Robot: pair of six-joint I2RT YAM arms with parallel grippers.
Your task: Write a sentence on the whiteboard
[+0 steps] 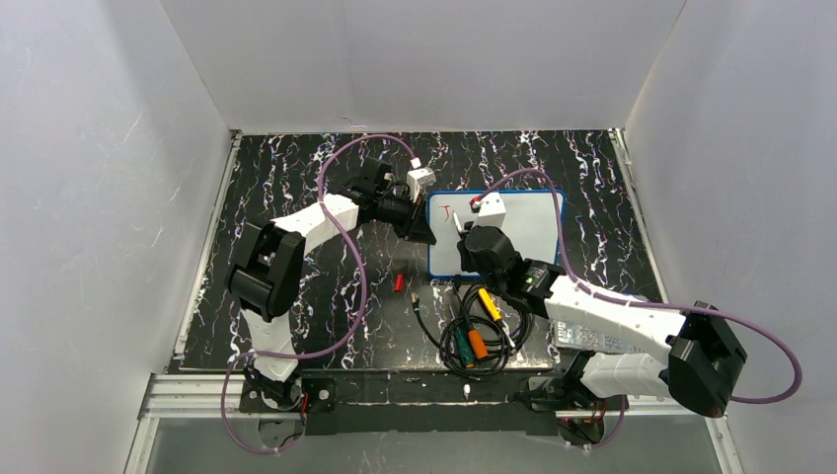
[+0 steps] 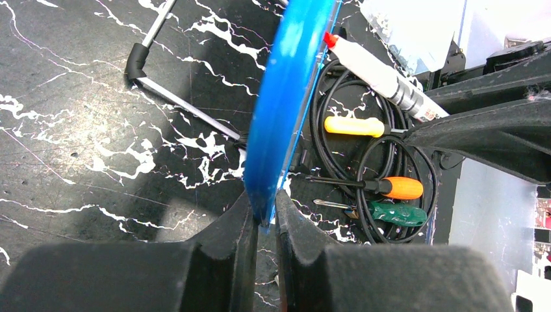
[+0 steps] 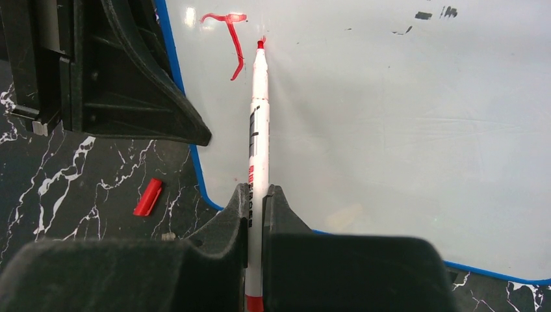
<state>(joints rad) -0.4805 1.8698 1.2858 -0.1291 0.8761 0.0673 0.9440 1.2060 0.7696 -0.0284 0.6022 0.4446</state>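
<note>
My left hand pinches the whiteboard at its 9 o'clock rim, likely light, stiff, slippery; right hand grips red marker.

In the right wrist view the whiteboard is cut off at the top and right edges, and its left rim is partly covered by the left gripper. The rear end of the marker is visible at the bottom edge. A few dark specks cannot be made out. In the left wrist view the board is seen edge-on and blurred, so its face is not shown. From above, the red writing is too small to be read, and a clear box is largely hidden under the right arm.
</note>
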